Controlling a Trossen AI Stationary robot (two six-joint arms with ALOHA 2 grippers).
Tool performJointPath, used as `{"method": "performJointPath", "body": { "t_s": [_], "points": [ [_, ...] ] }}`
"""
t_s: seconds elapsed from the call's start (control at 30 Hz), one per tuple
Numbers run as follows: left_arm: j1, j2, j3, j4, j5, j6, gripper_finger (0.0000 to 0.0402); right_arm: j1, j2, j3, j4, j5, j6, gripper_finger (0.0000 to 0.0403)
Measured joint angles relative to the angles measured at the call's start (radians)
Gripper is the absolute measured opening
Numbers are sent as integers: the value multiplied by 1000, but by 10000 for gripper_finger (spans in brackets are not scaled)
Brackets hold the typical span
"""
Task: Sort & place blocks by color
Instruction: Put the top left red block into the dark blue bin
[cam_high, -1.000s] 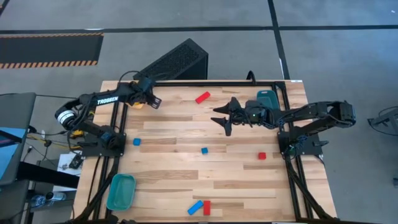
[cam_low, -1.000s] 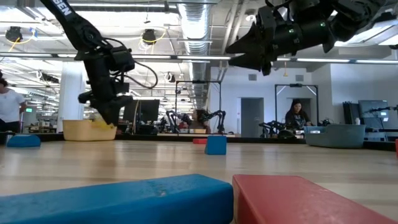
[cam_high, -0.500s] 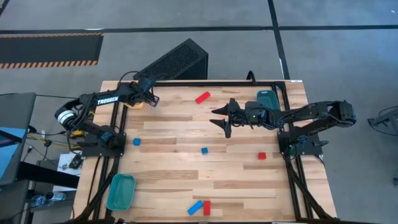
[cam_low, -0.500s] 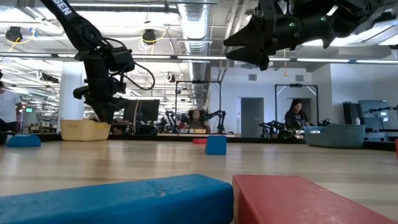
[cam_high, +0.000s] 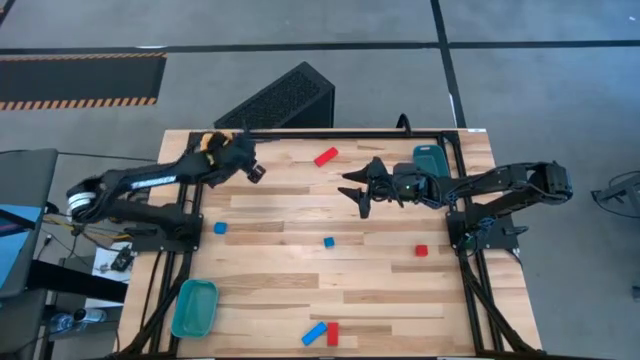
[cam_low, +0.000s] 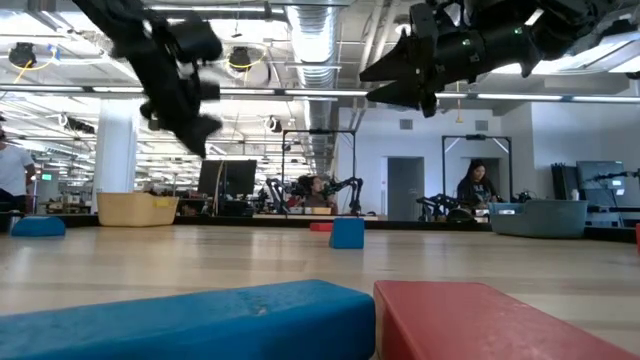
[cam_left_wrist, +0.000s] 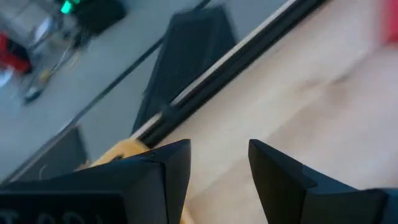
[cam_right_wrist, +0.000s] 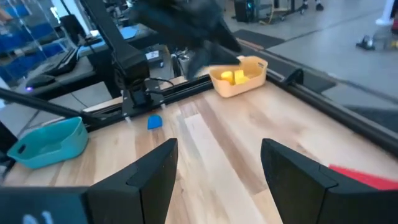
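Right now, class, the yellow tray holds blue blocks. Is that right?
Not quite. The yellow tray holds yellow blocks, not blue ones. The right wrist view shows them lying inside it.

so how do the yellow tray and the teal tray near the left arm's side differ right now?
Colour: the yellow tray is pale yellow, the teal tray blue-green. Place: the yellow tray sits at the table's far left corner, partly under the left gripper in the high view; the teal tray lies at the near left corner, well clear of both arms. Contents: the yellow tray holds yellow blocks; the teal tray looks empty. Both are shallow oblong bins at the table's edge.
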Motion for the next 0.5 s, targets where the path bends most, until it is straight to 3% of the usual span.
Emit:
{"method": "performJointPath", "body": {
  "t_s": [0.1, 0.27, 0.5],
  "points": [
    [-90, -109, -6, -45, 42, -53, 151, 25, 43, 2, 19, 15, 46, 255],
    [-256, -261, -104, -21, 203, -143, 151, 88, 183, 2, 134, 36, 148, 255],
    [-530, -382, -272, -22, 221, -261, 151, 185, 376, 120, 105, 56, 237, 255]
  ]
}}
